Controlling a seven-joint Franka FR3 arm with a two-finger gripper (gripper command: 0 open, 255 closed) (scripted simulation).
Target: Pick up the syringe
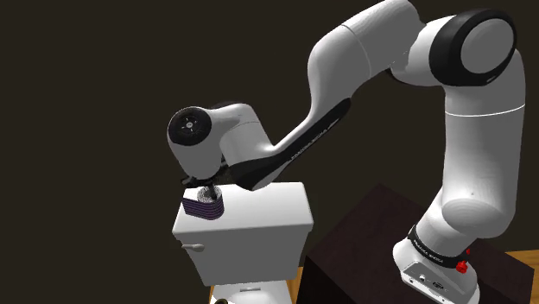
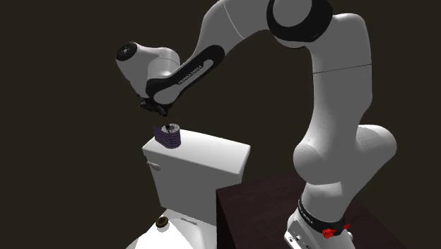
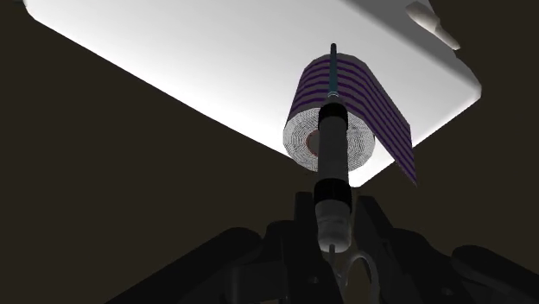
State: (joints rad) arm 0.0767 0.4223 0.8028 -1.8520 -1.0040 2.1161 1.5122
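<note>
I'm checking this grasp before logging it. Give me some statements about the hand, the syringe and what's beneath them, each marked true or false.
1. The hand is shut on the syringe. True.
2. The paper roll is plain white. False: it has dark purple stripes.
3. The paper roll sits on top of the toilet tank. True.
4. The hand hangs lower than the top of the toilet tank. False: it is above the tank, over the paper roll.
</note>
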